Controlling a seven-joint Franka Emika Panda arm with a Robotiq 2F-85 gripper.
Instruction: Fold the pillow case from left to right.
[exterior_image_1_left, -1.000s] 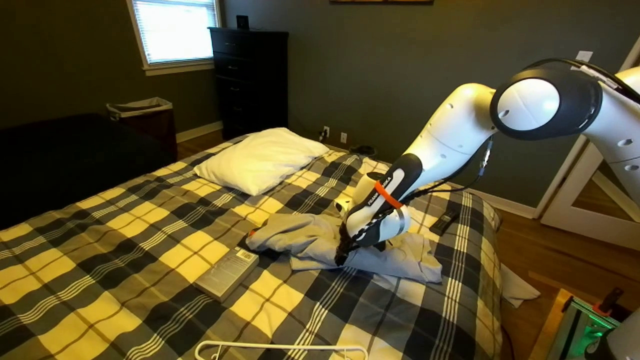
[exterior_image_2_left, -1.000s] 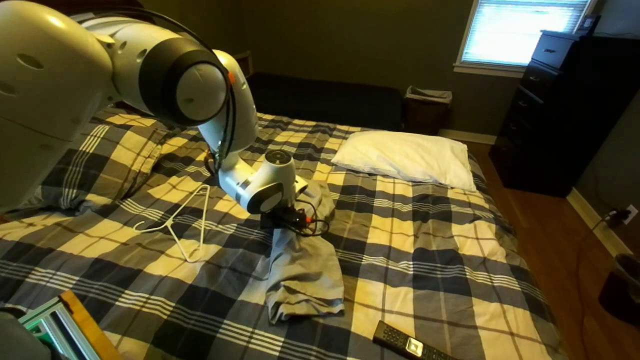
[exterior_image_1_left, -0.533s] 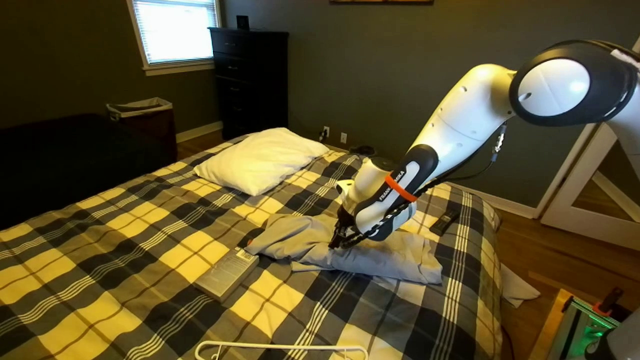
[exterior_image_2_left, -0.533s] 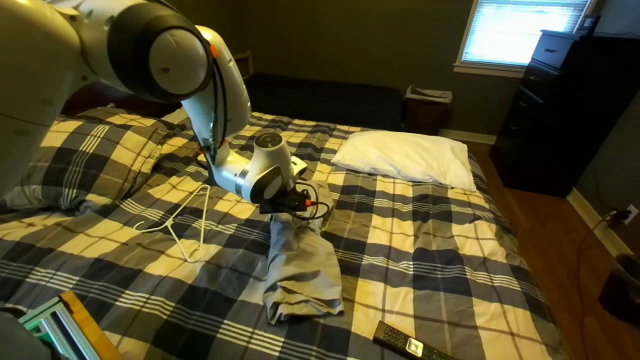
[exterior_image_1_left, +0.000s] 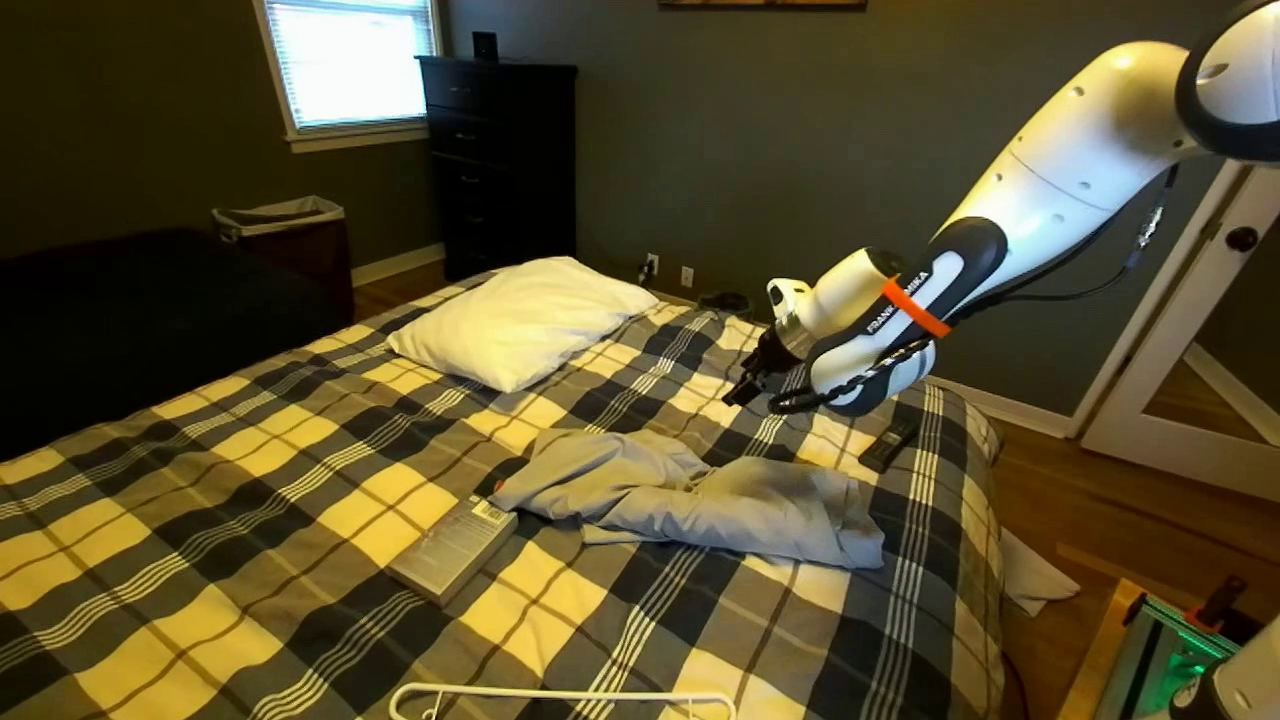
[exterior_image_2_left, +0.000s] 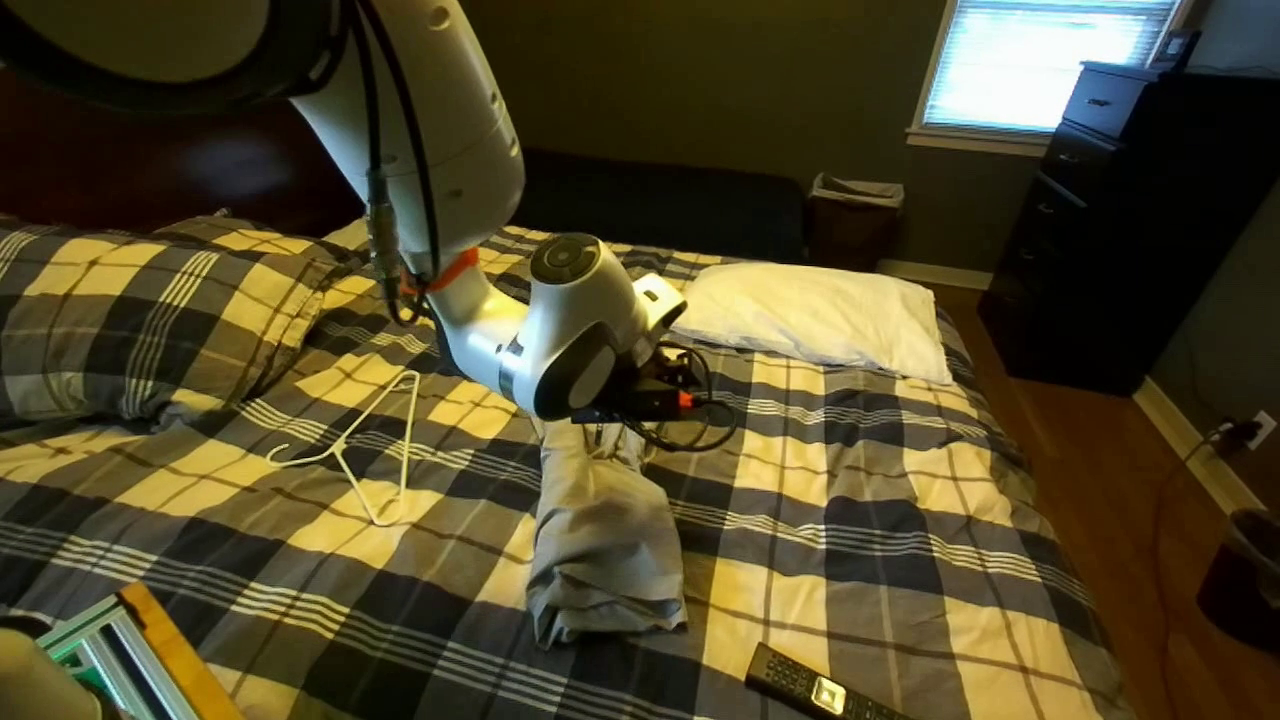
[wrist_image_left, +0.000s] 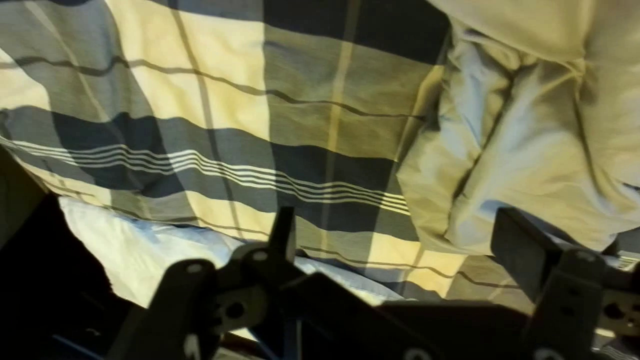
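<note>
The arm (exterior_image_1_left: 1060, 165) reaches over the bed (exterior_image_1_left: 300, 520), gripper (wrist_image_left: 395, 222) tilted downward, fingers (wrist_image_left: 522, 250) spread wide. Against a second ago, the gripper stands higher, apart from the pillow case (exterior_image_1_left: 770, 505)

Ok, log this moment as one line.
fingers: open, nothing held, above bed | pillowcase: wrinkled, seemingly folded over, on bed | pillow: apart from pillowcase
</note>
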